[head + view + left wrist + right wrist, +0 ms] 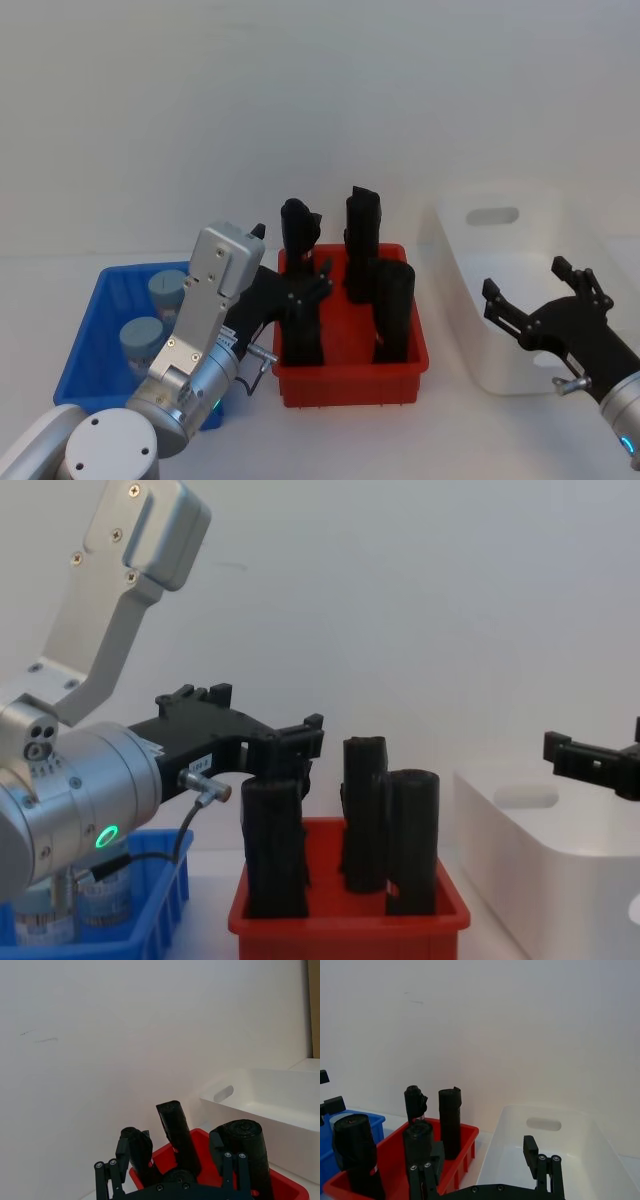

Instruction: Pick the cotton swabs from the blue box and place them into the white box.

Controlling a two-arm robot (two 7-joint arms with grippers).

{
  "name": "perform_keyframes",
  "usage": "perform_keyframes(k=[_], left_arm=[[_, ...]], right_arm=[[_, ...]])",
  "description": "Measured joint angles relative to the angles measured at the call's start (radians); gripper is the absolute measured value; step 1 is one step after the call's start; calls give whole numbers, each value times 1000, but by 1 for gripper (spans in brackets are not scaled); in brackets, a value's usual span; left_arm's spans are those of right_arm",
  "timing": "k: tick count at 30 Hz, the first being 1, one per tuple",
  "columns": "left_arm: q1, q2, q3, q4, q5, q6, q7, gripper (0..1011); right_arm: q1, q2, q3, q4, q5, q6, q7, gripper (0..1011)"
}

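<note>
**A:** Where are the cotton swabs (141,340)?

**B:** Two tubs stand upright in the blue box (95,310), far left on the table (400,440). The left claw (312,282) hangs spread and empty beside them, over the red bin (350,385).

**A:** How would one handle?

**B:** Probably light and stiff, with slick plastic walls. I'd pinch across the round body just under the lid, gently.

**A:** And to the right?

**B:** The white box (480,330), with the right claw (530,285) over it, fingers apart, holding nothing.

Bright blue box (105,292), red bin (350,386) w/ blk rolls (393,300), white box (482,335).
</note>
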Motion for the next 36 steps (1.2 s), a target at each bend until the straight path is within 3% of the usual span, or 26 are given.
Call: perform_keyframes(k=[10, 23, 36], left_arm=[[0, 0, 0, 0, 0, 0, 0, 1004], [0, 0, 0, 0, 0, 0, 0, 1004], [0, 0, 0, 0, 0, 0, 0, 1004]], right_arm=[[10, 5, 1, 2, 4, 28, 57, 1002], [44, 19, 9, -13, 39, 167, 152, 1002], [121, -36, -13, 33, 46, 274, 173, 1002]])
